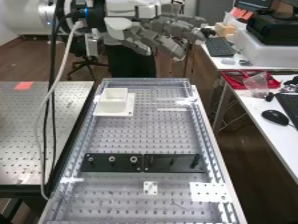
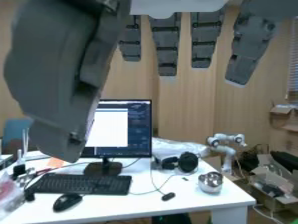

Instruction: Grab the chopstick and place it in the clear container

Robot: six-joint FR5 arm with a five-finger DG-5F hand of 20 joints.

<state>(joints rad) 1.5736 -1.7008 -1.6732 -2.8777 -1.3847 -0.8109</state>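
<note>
Appearing above the bench's far edge in the high view, the robot hand [image 1: 159, 40] is standing wide, its fingers extended and spaced apart. In the wrist view, the thumb is hanging well clear of the fingers. A square white container [image 1: 114, 106] is standing upright on a white plate [image 1: 126, 112] at the far left of the perforated bench [image 1: 169, 135]; its inner walls and floor are showing pale. Whether this unit is the clear container, the pictures are not settling. A slim pale strip [image 1: 172, 109] is lying crosswise on the bench, to the right of the white container and apart from it; its identity as the chopstick cannot be confirmed. Two black blocks [image 1: 112, 162] [image 1: 174, 163] are lying end to end nearer the camera, carrying small fittings.

On the side table, a red tray [image 1: 233, 80] is bearing a clear plastic bag [image 1: 258, 82]. In the wrist view, thin light sticks [image 2: 25, 142] are standing upright in a dark holder [image 2: 19, 170] near the keyboard [image 2: 81, 184]. A shiny metal vessel [image 2: 211, 183] is resting near the desk's edge. An open cardboard box [image 2: 279, 204] is holding dark items.
</note>
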